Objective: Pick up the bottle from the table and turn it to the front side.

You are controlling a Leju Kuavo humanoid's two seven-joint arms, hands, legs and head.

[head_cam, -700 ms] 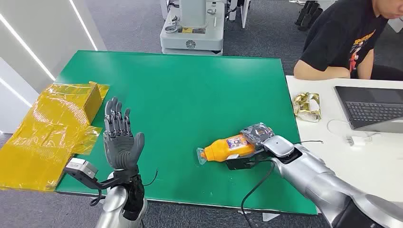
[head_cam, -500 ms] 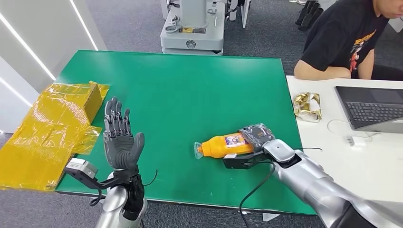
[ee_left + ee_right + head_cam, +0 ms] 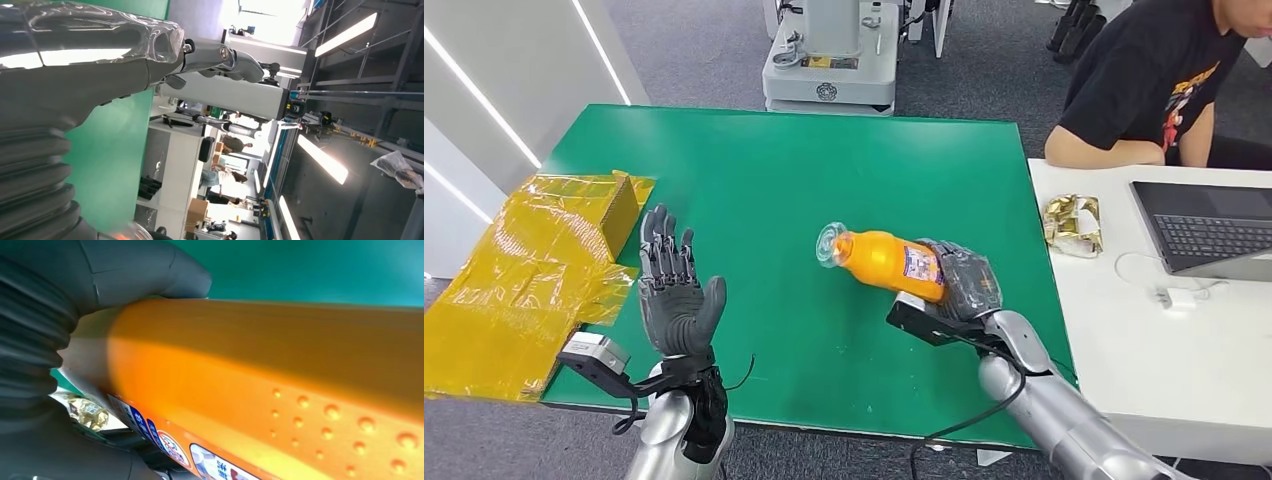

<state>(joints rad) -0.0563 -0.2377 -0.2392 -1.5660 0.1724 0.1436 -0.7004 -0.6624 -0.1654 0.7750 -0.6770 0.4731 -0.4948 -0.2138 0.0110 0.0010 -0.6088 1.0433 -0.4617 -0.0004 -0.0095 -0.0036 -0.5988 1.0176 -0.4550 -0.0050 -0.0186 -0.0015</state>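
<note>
An orange bottle (image 3: pixel 882 257) with a clear cap and a blue-and-white label is held above the green table (image 3: pixel 774 190), lying nearly level with its cap pointing toward the table's middle. My right hand (image 3: pixel 964 283) grips its lower body from the right. Up close in the right wrist view, the bottle's orange side (image 3: pixel 280 385) runs across the picture with my thumb (image 3: pixel 145 275) pressed against it. My left hand (image 3: pixel 674 290) is raised upright near the table's front left edge, fingers spread and holding nothing; its grey cover (image 3: pixel 75 85) shows in the left wrist view.
Crumpled yellow film and a yellow box (image 3: pixel 534 270) lie at the table's left side. A white table (image 3: pixel 1164 330) to the right carries a laptop (image 3: pixel 1204 225), a foil wrapper (image 3: pixel 1071 222) and a cable. A person (image 3: pixel 1154 80) sits behind it. A robot base (image 3: pixel 829 60) stands beyond the far edge.
My right hand has lifted the bottle off the table and carried it up and toward the middle, cap tilting higher. The left hand has stayed put.
</note>
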